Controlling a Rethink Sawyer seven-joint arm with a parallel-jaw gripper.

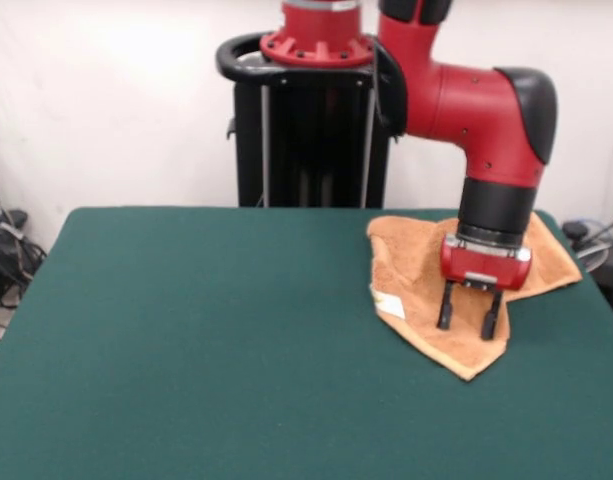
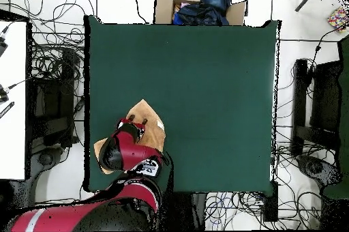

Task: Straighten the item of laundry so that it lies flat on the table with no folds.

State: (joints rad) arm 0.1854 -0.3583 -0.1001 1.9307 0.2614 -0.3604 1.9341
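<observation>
Front view: the crumpled orange-tan terry hand towel (image 1: 426, 270) lies folded at the corner of the dark green felt table (image 1: 206, 340) beside the black pedestal (image 1: 311, 140). The red-and-black gripper (image 1: 468, 320) stands over the towel, fingers spread, tips touching it.

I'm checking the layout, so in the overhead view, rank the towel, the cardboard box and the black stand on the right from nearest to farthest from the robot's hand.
1. The towel: directly under the hand, near the table's lower left corner.
2. The cardboard box: beyond the table's top edge.
3. The black stand: off the table's right edge, farthest.
</observation>
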